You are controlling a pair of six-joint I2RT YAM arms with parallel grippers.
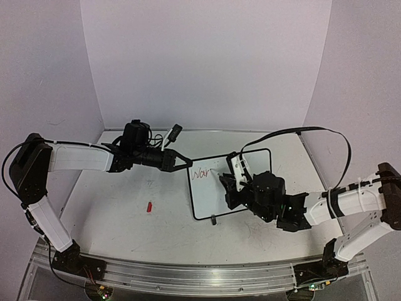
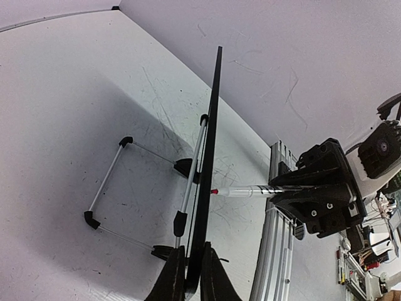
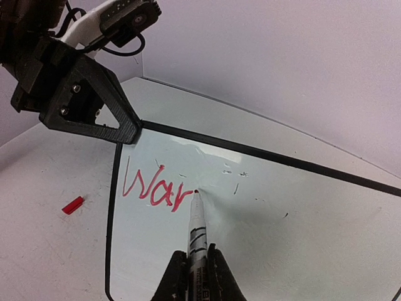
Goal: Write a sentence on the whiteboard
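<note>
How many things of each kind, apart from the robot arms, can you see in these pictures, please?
whiteboard: 1
marker: 1
red cap: 1
Total: 3

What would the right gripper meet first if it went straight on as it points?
Probably the whiteboard: the tip of the held marker is at its surface, just right of the red letters.
</note>
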